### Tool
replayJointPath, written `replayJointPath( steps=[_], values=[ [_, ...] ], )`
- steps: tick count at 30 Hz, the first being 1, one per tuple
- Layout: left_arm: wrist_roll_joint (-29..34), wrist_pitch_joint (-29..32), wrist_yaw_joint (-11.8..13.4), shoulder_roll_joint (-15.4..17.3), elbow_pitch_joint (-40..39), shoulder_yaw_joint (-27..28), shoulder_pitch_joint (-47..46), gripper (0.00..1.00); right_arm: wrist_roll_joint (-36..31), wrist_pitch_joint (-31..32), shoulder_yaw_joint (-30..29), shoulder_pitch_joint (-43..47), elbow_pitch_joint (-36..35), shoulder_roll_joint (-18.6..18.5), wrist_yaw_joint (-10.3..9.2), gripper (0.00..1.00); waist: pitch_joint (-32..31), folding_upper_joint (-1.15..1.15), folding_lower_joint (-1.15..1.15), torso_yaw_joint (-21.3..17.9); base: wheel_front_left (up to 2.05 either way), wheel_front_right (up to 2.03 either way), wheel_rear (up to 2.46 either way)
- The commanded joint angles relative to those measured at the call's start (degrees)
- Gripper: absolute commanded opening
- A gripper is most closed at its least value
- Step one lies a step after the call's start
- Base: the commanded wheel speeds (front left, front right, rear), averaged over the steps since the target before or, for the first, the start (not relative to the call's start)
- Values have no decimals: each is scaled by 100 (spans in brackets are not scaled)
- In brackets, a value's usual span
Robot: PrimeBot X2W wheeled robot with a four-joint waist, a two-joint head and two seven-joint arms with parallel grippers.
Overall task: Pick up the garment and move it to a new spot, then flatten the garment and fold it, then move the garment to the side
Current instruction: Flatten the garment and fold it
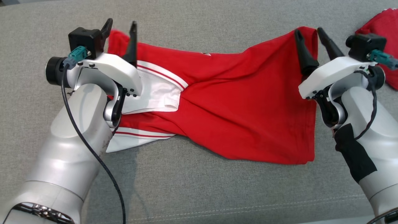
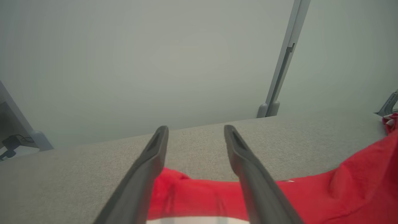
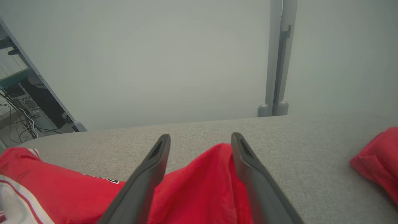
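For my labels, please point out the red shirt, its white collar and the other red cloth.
red shirt [image 1: 236, 102], head view, middle of body.
white collar [image 1: 155, 93], head view, flat white part.
other red cloth [image 1: 385, 23], head view, upper part.

My left claw [image 1: 121, 23] at ten o'clock and my right claw [image 1: 309, 30] at two o'clock stand spread over the far corners of the red garment [image 1: 236, 102], rumpled on the grey cushion [image 1: 199, 186].

A second red cloth [image 1: 385, 22] lay at my far right on the grey fabric worktop [image 1: 199, 193], a pale wall [image 2: 155, 62] behind.
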Motion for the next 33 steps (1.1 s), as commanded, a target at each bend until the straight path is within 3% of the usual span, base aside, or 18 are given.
replayJointPath(
  steps=[1, 9, 18, 23, 33],
  values=[
    [106, -48, -59, 156, -158, 231, -74, 100, -61, -80, 34, 23, -256, 5, 1, 100, -17, 0, 0, 9, 0, 0, 0],
    [475, -48, -195, -153, -764, 866, 897, 100, -763, -82, -483, 1450, -1582, -159, 1, 100, -327, 0, 0, 152, 0, 0, 0],
    [712, -49, -268, -288, -1747, 1323, 2518, 100, -1266, -82, -1167, 3482, -2924, -44, 1, 100, -762, 0, 0, 138, 0, 0, 0],
    [663, -48, -297, -340, -1519, 1346, 2853, 100, -1289, -83, -1328, 4105, -3151, 89, 1, 100, -928, 0, 0, 101, 0, 0, 0],
    [556, 614, -178, -388, -545, 1293, 2278, 100, -1308, -83, -1164, 4209, -3225, 78, 1, 100, -908, 0, 0, -26, 0, 0, 0]
  ],
)
